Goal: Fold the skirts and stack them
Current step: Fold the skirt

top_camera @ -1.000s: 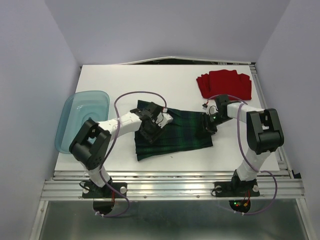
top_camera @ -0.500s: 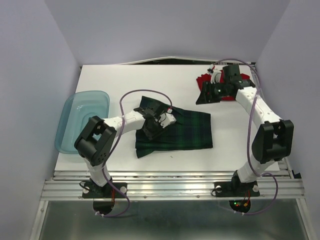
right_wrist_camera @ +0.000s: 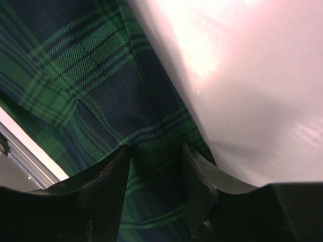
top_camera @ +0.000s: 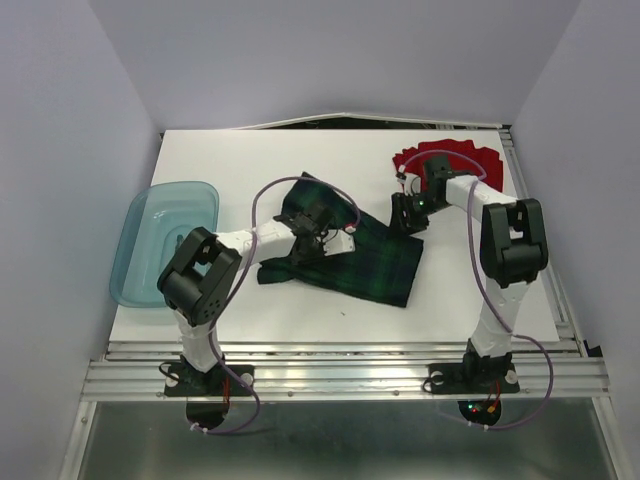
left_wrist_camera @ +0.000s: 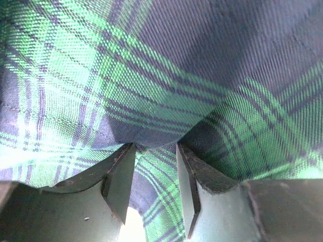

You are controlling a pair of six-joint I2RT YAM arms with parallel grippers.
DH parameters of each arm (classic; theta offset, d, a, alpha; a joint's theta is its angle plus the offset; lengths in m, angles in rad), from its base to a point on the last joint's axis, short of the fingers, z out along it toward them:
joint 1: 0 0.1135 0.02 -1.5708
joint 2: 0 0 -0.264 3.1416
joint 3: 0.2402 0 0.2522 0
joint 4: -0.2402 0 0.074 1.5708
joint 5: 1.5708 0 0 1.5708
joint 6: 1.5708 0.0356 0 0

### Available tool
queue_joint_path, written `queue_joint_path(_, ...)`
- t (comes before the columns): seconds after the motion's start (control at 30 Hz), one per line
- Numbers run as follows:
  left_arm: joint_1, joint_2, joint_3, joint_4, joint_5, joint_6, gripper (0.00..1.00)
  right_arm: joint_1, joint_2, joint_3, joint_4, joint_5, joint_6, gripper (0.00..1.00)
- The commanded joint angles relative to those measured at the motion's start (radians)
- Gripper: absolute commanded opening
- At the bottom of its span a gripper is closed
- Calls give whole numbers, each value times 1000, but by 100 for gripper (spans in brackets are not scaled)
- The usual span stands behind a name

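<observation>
Your left gripper (left_wrist_camera: 154,151) is partly open against the plaid skirt (top_camera: 372,266), and your right gripper (right_wrist_camera: 156,154) is partly open at its back edge near the right corner. The plaid one's lying rumpled in the middle of the table (top_camera: 230,160), and the red skirt (top_camera: 458,160) is bunched up at the far right.

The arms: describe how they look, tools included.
Both the left arm and right arm have white links, bulky black joints and a looping purple cable. The left tool and right tool each have two dark, wedge-shaped fingers.
</observation>
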Motion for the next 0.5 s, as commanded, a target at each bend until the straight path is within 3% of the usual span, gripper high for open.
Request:
queue_joint_path(0.0, 31, 65, 40, 87, -40, 146, 49, -2, -105, -133, 2, -41, -36, 49)
queue_joint_path(0.23, 87, 102, 175, 273, -68, 110, 56, -2, -256, -377, 59, -49, 26, 42)
queue_joint_path(0.47, 130, -19, 327, 262, 1, -186, 63, 79, -354, -477, 128, -165, 200, 50)
